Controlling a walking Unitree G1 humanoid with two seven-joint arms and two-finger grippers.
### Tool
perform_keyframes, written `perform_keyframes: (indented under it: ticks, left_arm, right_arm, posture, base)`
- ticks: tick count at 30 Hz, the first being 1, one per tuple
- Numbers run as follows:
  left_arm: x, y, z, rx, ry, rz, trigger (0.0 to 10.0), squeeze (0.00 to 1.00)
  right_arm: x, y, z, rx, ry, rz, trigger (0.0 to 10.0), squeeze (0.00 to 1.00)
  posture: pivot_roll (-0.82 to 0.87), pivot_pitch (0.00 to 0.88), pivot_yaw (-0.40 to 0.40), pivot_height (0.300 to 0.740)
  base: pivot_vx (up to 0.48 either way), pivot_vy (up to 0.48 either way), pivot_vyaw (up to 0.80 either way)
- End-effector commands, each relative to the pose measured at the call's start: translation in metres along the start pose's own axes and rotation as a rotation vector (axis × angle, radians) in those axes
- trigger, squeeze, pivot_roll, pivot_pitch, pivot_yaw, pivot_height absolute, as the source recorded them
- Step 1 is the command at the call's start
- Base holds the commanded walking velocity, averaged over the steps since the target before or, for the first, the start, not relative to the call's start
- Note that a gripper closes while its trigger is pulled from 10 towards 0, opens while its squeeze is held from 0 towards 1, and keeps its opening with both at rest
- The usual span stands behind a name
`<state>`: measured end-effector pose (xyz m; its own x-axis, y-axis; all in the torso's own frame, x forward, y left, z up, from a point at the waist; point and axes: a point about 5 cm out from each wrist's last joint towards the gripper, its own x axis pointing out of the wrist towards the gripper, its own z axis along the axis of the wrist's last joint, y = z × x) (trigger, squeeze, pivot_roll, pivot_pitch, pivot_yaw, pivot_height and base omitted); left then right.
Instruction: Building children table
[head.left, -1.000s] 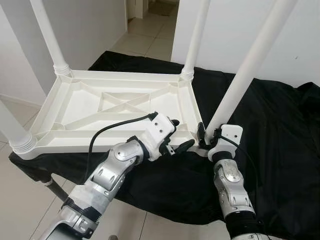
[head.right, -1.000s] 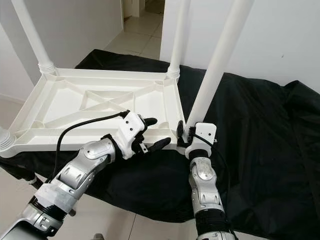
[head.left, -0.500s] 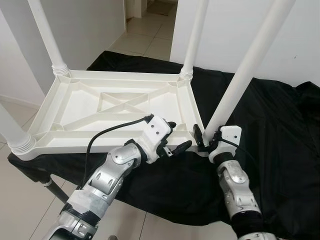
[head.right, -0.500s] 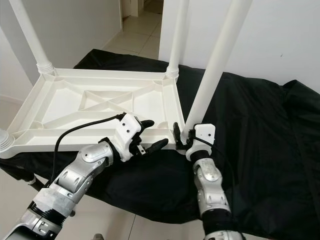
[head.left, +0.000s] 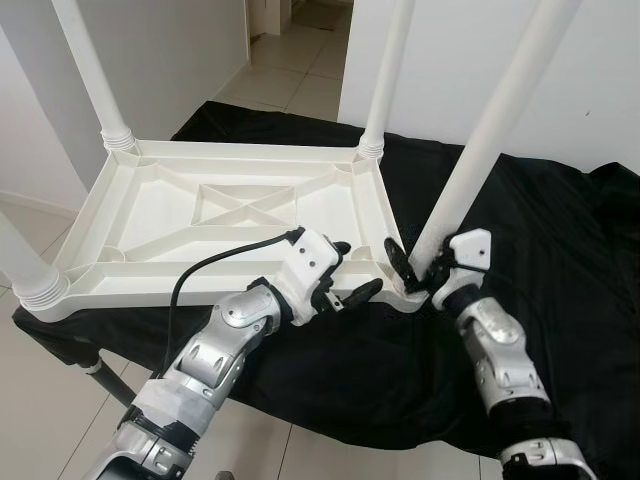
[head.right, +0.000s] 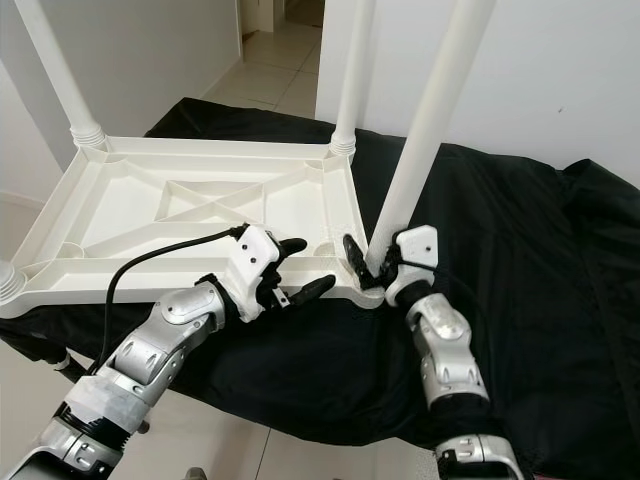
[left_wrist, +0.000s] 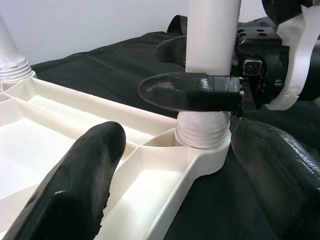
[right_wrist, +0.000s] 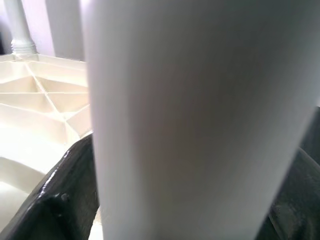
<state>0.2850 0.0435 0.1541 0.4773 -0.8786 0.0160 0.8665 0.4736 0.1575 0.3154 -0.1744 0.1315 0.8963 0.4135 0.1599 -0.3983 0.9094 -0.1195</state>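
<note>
A white plastic children's table (head.left: 230, 215) lies upside down on a black cloth (head.left: 560, 250), its legs pointing up. My right gripper (head.left: 418, 270) is shut on the near right leg (head.left: 480, 140) just above its threaded socket (left_wrist: 204, 132). One of its black fingers (left_wrist: 190, 92) presses across the leg's front. In the right wrist view the leg (right_wrist: 190, 120) stands close between the fingers (right_wrist: 65, 195). My left gripper (head.left: 352, 270) is open and straddles the table's near rim beside that corner, one finger (left_wrist: 75, 180) over the ribbed underside and the other outside.
Three other white legs rise from the far left corner (head.left: 95, 80), the far right corner (head.left: 388, 70) and the near left corner (head.left: 25, 260). The cloth covers a low stand with a metal leg (head.left: 105, 370). Tiled floor and a doorway (head.left: 300, 20) lie beyond.
My right wrist has swung to the right around the near right leg while holding it, and the forearm now leans. The left gripper has hardly moved.
</note>
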Motion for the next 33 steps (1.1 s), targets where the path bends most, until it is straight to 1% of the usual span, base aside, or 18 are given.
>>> perform_keyframes:
  ticks: [1,2,5,6,7,9,10,11,13,14,15,16,17,25,26,30,33]
  left_arm:
    - [0.0,-0.006,0.001,0.007,0.004,-0.096,10.0,0.0]
    - [-0.001,-0.006,0.0,0.008,0.008,-0.099,10.0,0.0]
    - [-0.002,-0.007,0.0,0.009,0.011,-0.101,10.0,0.0]
    - [-0.003,-0.007,-0.001,0.008,0.015,-0.103,10.0,0.0]
    - [-0.004,-0.006,-0.001,0.008,0.017,-0.104,10.0,0.0]
    - [-0.004,-0.006,-0.001,0.008,0.017,-0.104,10.0,0.0]
    - [-0.004,-0.005,0.0,0.009,0.017,-0.104,10.0,0.0]
    - [-0.003,-0.005,0.0,0.011,0.018,-0.106,10.0,0.0]
    - [-0.003,-0.004,0.001,0.013,0.018,-0.108,10.0,0.0]
    - [-0.003,-0.003,0.001,0.016,0.019,-0.111,10.0,0.0]
    - [-0.003,-0.003,0.0,0.018,0.022,-0.112,10.0,0.0]
    - [-0.003,-0.003,0.0,0.018,0.022,-0.112,10.0,0.0]
    - [-0.003,-0.002,0.0,0.021,0.026,-0.117,10.0,0.0]
    - [-0.003,-0.002,0.001,0.029,0.031,-0.121,10.0,0.0]
    - [-0.002,-0.003,0.001,0.032,0.032,-0.122,10.0,0.0]
    - [-0.002,-0.003,0.001,0.037,0.033,-0.125,10.0,0.0]
    - [-0.001,-0.002,0.0,0.043,0.039,-0.13,10.0,0.0]
  right_arm:
    - [0.0,-0.004,0.0,-0.003,0.008,0.04,10.0,0.0]
    - [-0.002,-0.006,0.0,-0.004,0.013,0.066,10.0,0.0]
    - [-0.003,-0.007,0.0,-0.005,0.017,0.084,10.0,0.0]
    - [-0.004,-0.008,-0.001,-0.004,0.027,0.108,10.0,0.0]
    - [-0.006,-0.009,-0.003,0.002,0.042,0.135,8.4,0.0]
    - [-0.006,-0.009,-0.003,0.002,0.042,0.135,8.4,0.0]
    - [-0.007,-0.011,-0.005,0.0,0.053,0.153,7.5,0.0]
    - [-0.008,-0.014,-0.006,0.002,0.065,0.17,4.7,0.0]
    - [-0.008,-0.016,-0.007,0.003,0.072,0.179,4.7,0.0]
    - [-0.008,-0.017,-0.008,-0.005,0.075,0.184,4.4,0.0]
    - [-0.007,-0.018,-0.009,-0.001,0.079,0.185,3.6,0.0]
    - [-0.007,-0.018,-0.009,-0.001,0.079,0.185,3.6,0.0]
    - [-0.007,-0.021,-0.011,0.003,0.086,0.189,0.0,0.0]
    - [-0.01,-0.025,-0.012,0.017,0.093,0.195,0.0,0.0]
    - [-0.011,-0.025,-0.013,0.022,0.095,0.191,10.0,0.0]
    - [-0.011,-0.022,-0.015,0.031,0.101,0.18,10.0,0.0]
    - [-0.008,-0.017,-0.015,0.027,0.107,0.144,10.0,0.0]
  posture:
    - [-0.03,0.0,-0.061,0.74]
    - [-0.03,0.0,-0.061,0.74]
    - [-0.03,0.0,-0.061,0.74]
    - [-0.03,0.0,-0.058,0.74]
    - [-0.02,0.0,-0.05,0.74]
    - [-0.02,0.0,-0.05,0.74]
    - [-0.02,0.0,-0.047,0.74]
    - [-0.02,0.0,-0.041,0.74]
    - [-0.02,0.0,-0.041,0.74]
    - [-0.03,0.0,-0.033,0.74]
    - [-0.03,0.0,-0.029,0.74]
    - [-0.03,0.0,-0.029,0.74]
    - [-0.03,0.0,-0.027,0.74]
    - [-0.02,0.0,-0.024,0.74]
    - [-0.02,0.0,-0.024,0.74]
    - [-0.03,0.0,-0.016,0.74]
    - [-0.03,0.0,-0.017,0.74]
  base:
    - [0.0,0.0,0.0]
    - [0.0,0.0,0.0]
    - [0.0,0.0,0.0]
    - [0.0,0.0,0.0]
    - [0.0,0.0,0.0]
    - [0.0,0.0,0.0]
    - [0.0,0.0,0.0]
    - [0.0,0.0,0.0]
    - [0.0,0.0,0.0]
    - [0.0,0.0,0.0]
    - [0.0,0.0,0.0]
    - [0.0,0.0,0.0]
    - [0.0,0.0,0.0]
    - [0.0,0.0,0.0]
    - [0.0,0.0,0.0]
    - [0.0,0.0,0.0]
    - [0.0,0.0,0.0]
